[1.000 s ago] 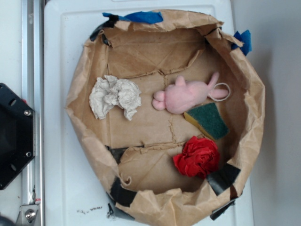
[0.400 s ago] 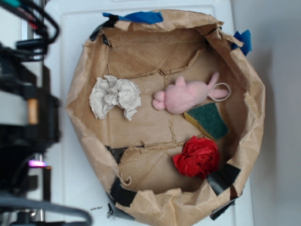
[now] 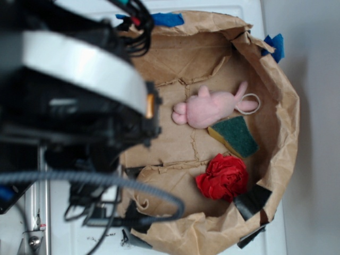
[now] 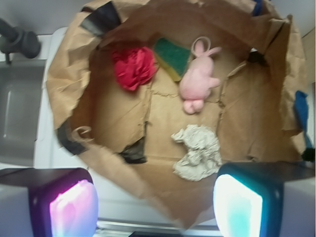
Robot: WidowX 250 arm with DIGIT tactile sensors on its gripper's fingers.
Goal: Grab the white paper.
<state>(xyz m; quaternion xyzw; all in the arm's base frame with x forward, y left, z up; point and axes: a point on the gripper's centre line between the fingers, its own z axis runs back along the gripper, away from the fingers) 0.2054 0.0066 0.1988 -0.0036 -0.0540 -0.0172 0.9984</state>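
Above the near rim of the brown paper bag (image 4: 69, 74), hanging high and looking down: end effector (image 4: 155, 205) spread wide, holding nothing, one finger glowing pink (image 4: 74, 207) at lower left of the wrist view, the other teal (image 4: 237, 205) at lower right. Set that way, probably, to straddle the white paper (image 4: 197, 152) on a straight descent; wad just ahead of the gap and closer to the teal finger, so likely a small sideways shift needed first. Lying loose on the bag floor, crumpled and lumpy, touching nothing else. Hidden behind the arm (image 3: 79, 95) in the exterior view.

Bag walls folded out and standing up all round, seemingly to pen the loose items; dark tape patches on the rim, blue tape (image 3: 169, 19) at the far edge, presumably to hold the shape. Whole bag resting on a white surface (image 3: 249, 9).

Counted inside: one white paper; one red wad (image 4: 133, 66); one pink plush toy (image 4: 198, 79) with a loop at its head; one green sponge (image 4: 172, 57), touching the plush. Four items, well apart from the target except the plush, which is near.

Grab not yet begun.
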